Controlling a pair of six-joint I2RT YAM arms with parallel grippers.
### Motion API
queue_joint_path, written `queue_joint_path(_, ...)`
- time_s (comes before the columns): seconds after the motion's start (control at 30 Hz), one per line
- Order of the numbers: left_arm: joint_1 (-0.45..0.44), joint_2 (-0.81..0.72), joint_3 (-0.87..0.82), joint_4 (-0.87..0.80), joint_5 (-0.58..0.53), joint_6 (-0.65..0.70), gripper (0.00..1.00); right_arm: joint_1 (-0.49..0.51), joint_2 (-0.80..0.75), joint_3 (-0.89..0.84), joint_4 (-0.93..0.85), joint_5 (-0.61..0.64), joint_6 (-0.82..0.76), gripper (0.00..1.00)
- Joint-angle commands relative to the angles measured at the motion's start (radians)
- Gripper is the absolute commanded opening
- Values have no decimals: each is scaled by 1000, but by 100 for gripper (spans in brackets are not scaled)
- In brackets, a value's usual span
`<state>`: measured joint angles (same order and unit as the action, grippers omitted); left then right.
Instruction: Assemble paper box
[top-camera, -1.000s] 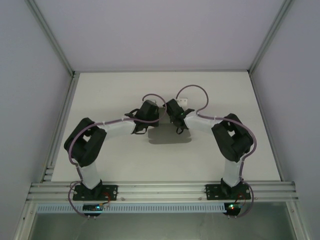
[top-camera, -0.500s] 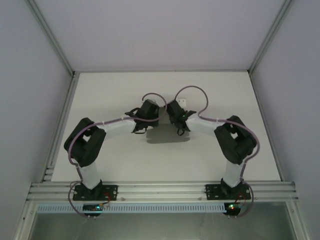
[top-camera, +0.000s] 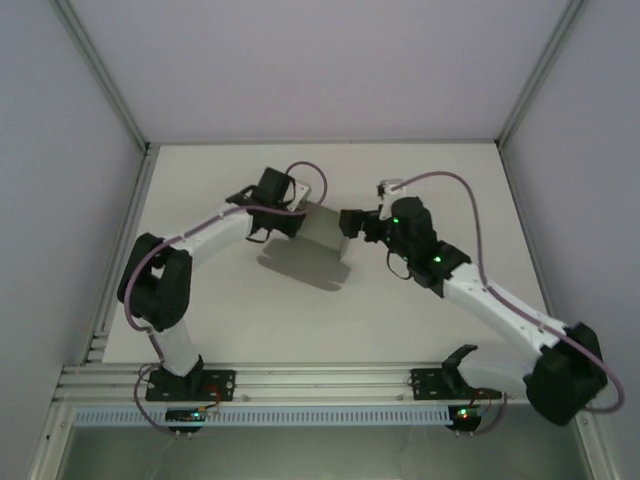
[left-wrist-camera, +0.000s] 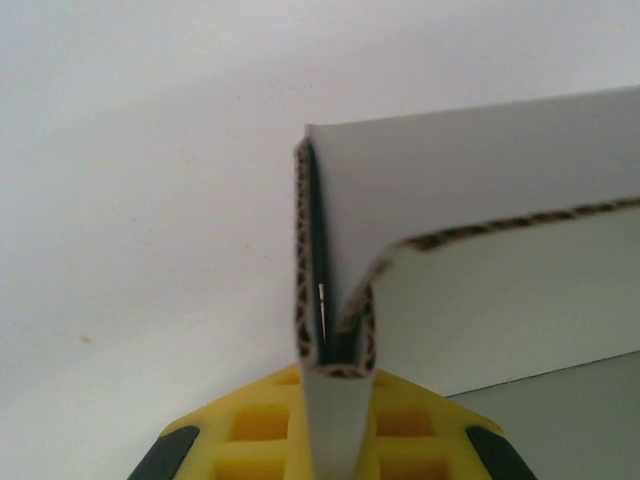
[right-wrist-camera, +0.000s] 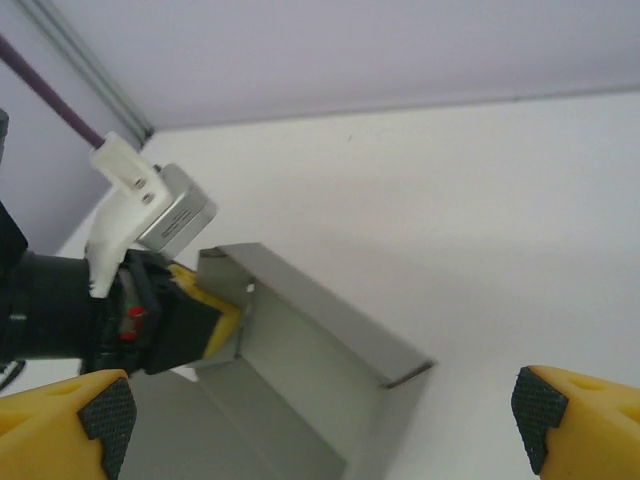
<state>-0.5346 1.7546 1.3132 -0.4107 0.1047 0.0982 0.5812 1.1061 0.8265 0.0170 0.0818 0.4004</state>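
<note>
The paper box (top-camera: 323, 234) is a partly folded grey cardboard shape, held tilted just above the white table with its open lid flap toward the front. My left gripper (top-camera: 298, 218) is shut on the box's left wall. In the left wrist view a doubled wall of the paper box (left-wrist-camera: 480, 190) runs between the yellow fingers (left-wrist-camera: 262, 425) of the left gripper (left-wrist-camera: 338, 390). My right gripper (top-camera: 351, 222) stands open just right of the box and apart from it. From the right wrist, the paper box (right-wrist-camera: 310, 345) lies ahead of the right gripper (right-wrist-camera: 320, 415), and the left gripper (right-wrist-camera: 200, 318) pinches the box's far corner.
Aluminium frame rails (top-camera: 120, 250) line the table's left side and the near edge (top-camera: 320, 380). Pale walls close the back and both sides. The white table (top-camera: 430, 180) stretches behind and to the right of the box.
My right gripper has opened, let go of the box and moved up. The left arm has swung left and farther back, carrying the box with it.
</note>
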Motion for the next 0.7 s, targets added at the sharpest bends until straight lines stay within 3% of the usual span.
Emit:
queue_joint_path(0.0, -18, -79, 77, -338, 151, 478, 0, -57, -86, -50, -94, -4, -14, 99)
queue_joint_path(0.1, -67, -80, 134, -478, 98, 648, 0, -125, -159, -78, -165, -50, 24, 99)
queue_joint_path(0.23, -128, -34, 184, -565, 17, 741, 0, -196, -220, -111, -244, -94, 74, 99)
queue_joint_path(0.47, -210, 128, 236, -523, -168, 688, 0, -265, -239, -140, -278, -116, 118, 99)
queue_joint_path(0.67, -235, 296, 329, -502, -228, 607, 0, -311, -220, -145, -266, -153, 120, 99)
